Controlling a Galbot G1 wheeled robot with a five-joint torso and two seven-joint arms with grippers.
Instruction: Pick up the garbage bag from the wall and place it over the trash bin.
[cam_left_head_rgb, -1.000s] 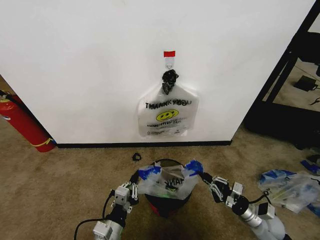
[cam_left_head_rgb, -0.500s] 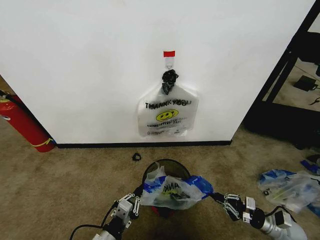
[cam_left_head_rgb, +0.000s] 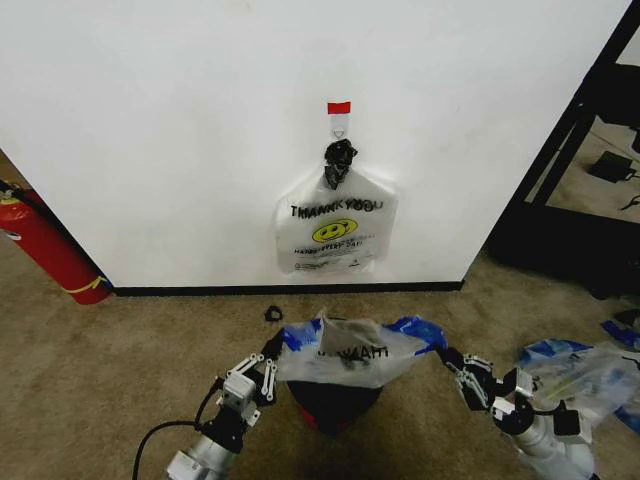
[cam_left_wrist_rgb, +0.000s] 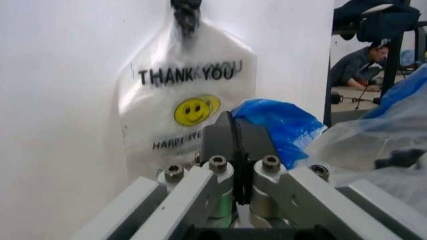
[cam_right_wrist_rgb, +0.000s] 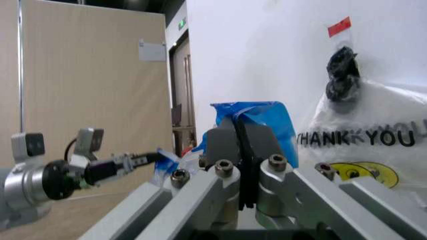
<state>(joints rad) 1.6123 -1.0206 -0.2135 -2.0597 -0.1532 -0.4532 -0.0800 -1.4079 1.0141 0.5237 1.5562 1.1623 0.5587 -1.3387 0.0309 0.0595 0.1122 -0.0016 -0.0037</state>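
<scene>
1. Stretched wide between both arms: the garbage bag (cam_left_head_rgb: 352, 352), its mouth now pulled broad and lifted above the trash bin (cam_left_head_rgb: 333, 405), compared with the slack bundle sagging into the bin half a second ago.
2. Left gripper (cam_left_head_rgb: 272, 350) pinched on the bag's blue patch at the left edge; right gripper (cam_left_head_rgb: 447, 358) pinched on the right patch, moved farther right.
3. Far behind, on the wall (cam_left_head_rgb: 180, 130): a similar bag (cam_left_head_rgb: 335, 232) with a black knot, hanging from the hook.
4. Likely meaning: mouth opened enough, ready for lowering around the rim.
</scene>
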